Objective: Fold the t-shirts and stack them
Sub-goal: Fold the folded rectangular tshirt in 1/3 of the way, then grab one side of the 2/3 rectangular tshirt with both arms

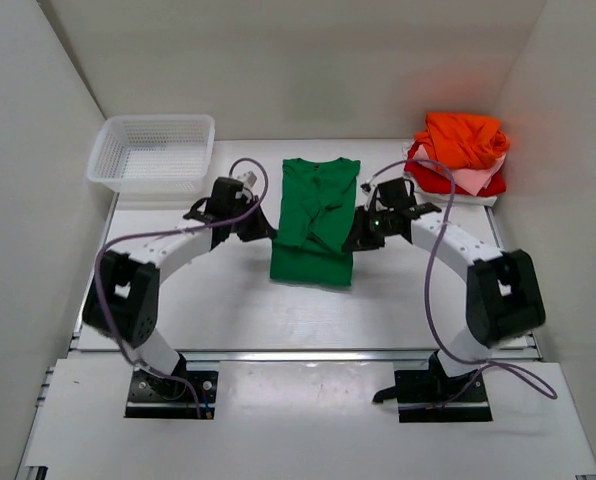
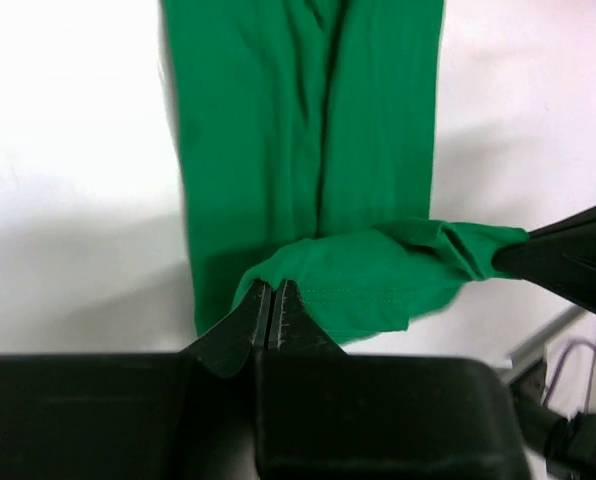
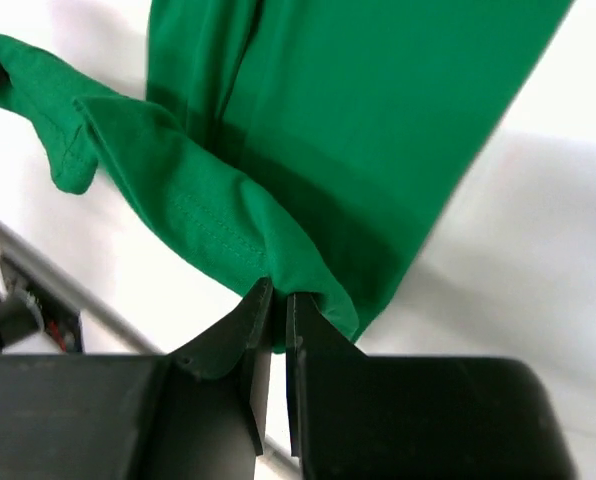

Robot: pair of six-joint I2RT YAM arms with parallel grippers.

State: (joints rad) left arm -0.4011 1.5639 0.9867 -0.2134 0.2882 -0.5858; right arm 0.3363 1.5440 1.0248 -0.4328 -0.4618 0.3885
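The bright green t-shirt [image 1: 316, 200] lies lengthwise in the middle of the table, folded narrow. My left gripper [image 1: 266, 228] is at its left edge and my right gripper [image 1: 358, 238] at its right edge, about mid-length. In the left wrist view my left gripper [image 2: 270, 287] is shut on a raised fold of the green t-shirt [image 2: 298, 120]. That fold stretches right to my right gripper [image 2: 568, 262]. In the right wrist view my right gripper [image 3: 278, 292] is shut on the hemmed edge of the green t-shirt [image 3: 378, 120]. An orange t-shirt [image 1: 463, 135] lies on pale pink [image 1: 473, 180] and red [image 1: 433, 178] ones at the back right.
A white mesh basket [image 1: 153, 150] stands at the back left. White walls close in the table on the left, back and right. The near table edge with a metal rail [image 1: 308, 352] runs in front of the arm bases.
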